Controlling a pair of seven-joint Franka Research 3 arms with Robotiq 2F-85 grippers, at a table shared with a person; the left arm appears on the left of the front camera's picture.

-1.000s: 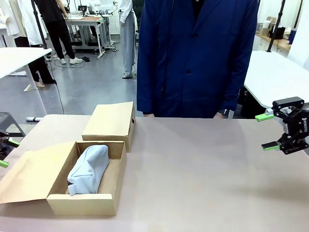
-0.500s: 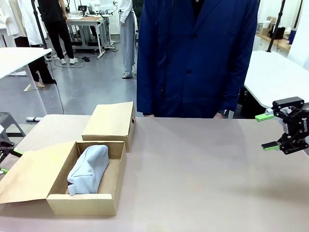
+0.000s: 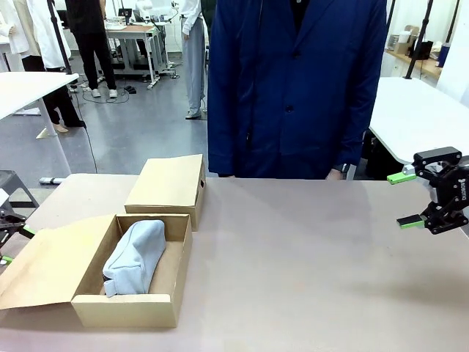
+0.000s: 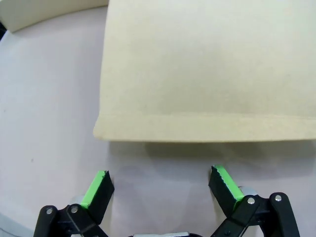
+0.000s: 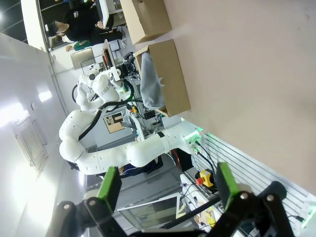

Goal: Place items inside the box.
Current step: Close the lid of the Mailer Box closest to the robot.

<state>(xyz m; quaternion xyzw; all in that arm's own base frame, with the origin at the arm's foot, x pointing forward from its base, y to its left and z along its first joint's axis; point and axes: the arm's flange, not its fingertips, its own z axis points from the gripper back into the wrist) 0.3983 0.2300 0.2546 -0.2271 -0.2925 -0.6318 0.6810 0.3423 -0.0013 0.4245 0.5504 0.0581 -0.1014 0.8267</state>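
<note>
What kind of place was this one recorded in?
Most likely a robotics lab or data-collection workspace. A person in a dark blue lab coat stands across the table, more white work tables fill the open grey-floored room, and another white robot arm sits beside monitors and cabling.

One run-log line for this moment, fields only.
box: lid open | light blue pouch: inside | left gripper: open, empty, beside flap | right gripper: open, empty, table's right edge

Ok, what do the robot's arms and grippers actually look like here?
Both grippers, right gripper and left gripper, are black linkage frames with silver rivets and bright green ribbed fingertip pads. The left arm is glossy white, rounded segments, with black cables.
</note>
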